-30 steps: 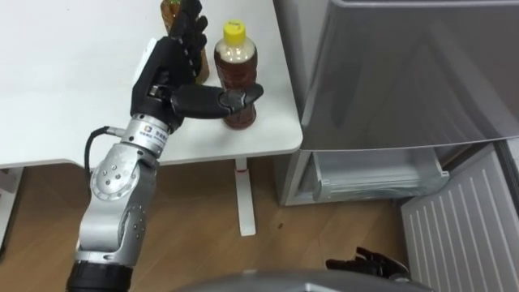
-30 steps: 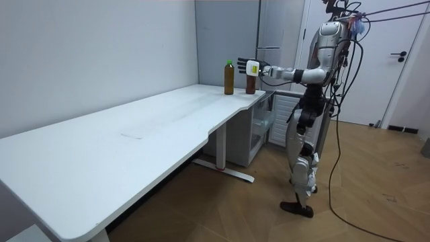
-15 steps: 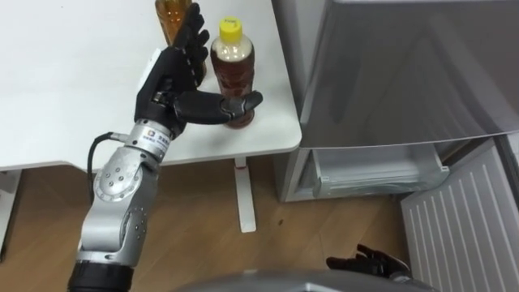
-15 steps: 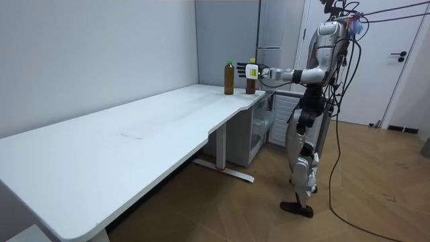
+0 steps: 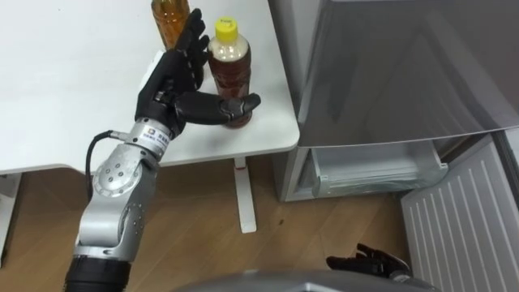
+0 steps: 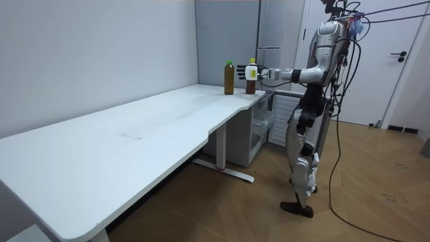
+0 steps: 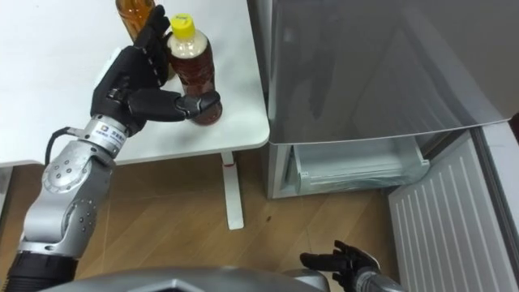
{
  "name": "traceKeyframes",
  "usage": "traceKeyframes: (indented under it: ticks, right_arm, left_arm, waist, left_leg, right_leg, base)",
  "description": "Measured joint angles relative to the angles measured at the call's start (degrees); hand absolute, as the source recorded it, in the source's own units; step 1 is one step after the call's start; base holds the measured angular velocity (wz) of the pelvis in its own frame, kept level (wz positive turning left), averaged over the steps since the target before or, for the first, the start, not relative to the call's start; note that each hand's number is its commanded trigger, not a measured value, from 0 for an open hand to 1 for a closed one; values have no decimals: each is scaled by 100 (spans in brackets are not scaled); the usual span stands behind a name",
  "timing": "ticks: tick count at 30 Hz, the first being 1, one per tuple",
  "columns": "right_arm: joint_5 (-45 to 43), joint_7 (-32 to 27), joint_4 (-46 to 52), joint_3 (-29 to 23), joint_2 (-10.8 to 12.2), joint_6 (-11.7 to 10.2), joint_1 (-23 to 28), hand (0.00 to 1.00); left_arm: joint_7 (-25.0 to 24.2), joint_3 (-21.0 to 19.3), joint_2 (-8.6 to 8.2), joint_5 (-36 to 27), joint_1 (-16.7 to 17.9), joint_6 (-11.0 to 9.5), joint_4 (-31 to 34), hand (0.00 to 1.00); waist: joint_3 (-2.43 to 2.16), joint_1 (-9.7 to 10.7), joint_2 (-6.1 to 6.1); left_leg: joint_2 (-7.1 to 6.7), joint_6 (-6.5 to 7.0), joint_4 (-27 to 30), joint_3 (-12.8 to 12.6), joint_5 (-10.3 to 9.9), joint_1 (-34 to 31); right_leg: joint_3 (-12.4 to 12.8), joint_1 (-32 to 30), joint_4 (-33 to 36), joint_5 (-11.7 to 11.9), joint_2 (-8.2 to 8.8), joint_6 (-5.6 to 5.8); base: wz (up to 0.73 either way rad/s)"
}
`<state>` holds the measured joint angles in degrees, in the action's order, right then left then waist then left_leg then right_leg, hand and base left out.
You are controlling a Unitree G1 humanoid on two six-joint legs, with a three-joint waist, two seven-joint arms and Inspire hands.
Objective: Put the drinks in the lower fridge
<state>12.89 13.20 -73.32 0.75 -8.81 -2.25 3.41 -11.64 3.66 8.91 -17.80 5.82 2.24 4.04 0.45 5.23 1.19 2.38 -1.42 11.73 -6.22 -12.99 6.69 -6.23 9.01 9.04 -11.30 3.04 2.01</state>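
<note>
While the robot stood at the table's corner beside the fridge, its right hand (image 5: 369,261) hung low above the wooden floor (image 5: 203,243), fingers loosely spread and holding nothing. Higher up, the left hand (image 5: 170,77) reached over the table (image 5: 65,97) to the yellow-capped bottle (image 5: 229,65). Its fingers stood straight and wide along the bottle's left side, and the thumb lay across the front of the bottle's lower part, not curled round it. That bottle stood upright near the table's right corner. Just behind it, a second bottle (image 5: 169,16) of amber drink also stood upright. To the right, the fridge (image 5: 389,73) had its lower door (image 5: 462,219) swung open, showing a pale drawer (image 5: 373,174).
</note>
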Motion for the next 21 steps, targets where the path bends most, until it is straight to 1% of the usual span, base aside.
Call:
traceKeyframes:
  ticks: [2,5,6,8,9,12,19,20,21]
  right_arm:
    - [0,0,17,-4,-2,47,-5,0]
    - [0,5,37,-22,-3,55,-5,0]
    - [0,7,40,-31,-3,56,-4,0]
    - [1,8,51,-31,-2,60,-3,0]
    - [1,7,53,-30,-3,67,-2,0]
    - [-13,6,69,-43,-3,99,-5,0]
    - [-18,-4,107,-46,-4,108,-6,0]
    - [-18,-5,107,-47,-4,108,-8,0]
    - [-18,-6,107,-47,-4,107,-6,0]
  left_arm:
    - [-4,-1,0,-1,-3,2,-21,0]
    - [-8,-4,0,-3,-16,2,-64,0]
    - [-18,-3,-2,-2,-79,6,-152,0]
    - [-18,-3,-2,-2,-189,23,-258,0]
    - [-19,-3,-2,-2,-233,24,-332,0]
    - [-17,-3,4,-1,-303,43,-484,0]
    - [-23,-3,8,-1,-305,43,-559,0]
    - [-24,-3,8,-1,-305,43,-606,4]
    - [-24,-3,10,-1,-305,44,-649,17]
  waist:
    - [18,20,16]
    - [27,75,12]
    - [29,83,12]
    - [24,85,2]
    - [28,84,10]
    - [25,102,-4]
    - [16,118,-21]
    - [13,118,-27]
    - [11,122,-30]
  left_leg:
    - [2,0,-1,0,0,-4]
    - [2,0,-2,0,0,-9]
    - [2,0,-2,0,0,-11]
    - [2,0,-2,-7,0,-11]
    - [2,0,-2,-16,0,-7]
    - [-1,0,-1,-27,0,-18]
    - [-3,0,-1,-41,0,-22]
    - [-3,0,-1,-41,0,-27]
    - [-3,0,-1,-42,0,-26]
  right_leg:
    - [-1,2,3,0,-2,0]
    - [9,11,7,0,-2,0]
    - [13,14,8,0,-2,-1]
    - [19,15,9,0,-1,-1]
    - [30,18,9,0,-1,-1]
    - [96,9,8,0,-2,0]
    - [146,2,8,0,-6,0]
    - [147,-1,7,0,-6,0]
    - [150,-4,5,0,-6,0]
  base:
    - [0]
    - [0]
    - [0]
    - [0]
    - [0]
    - [0]
    - [0]
    - [0]
    - [0]
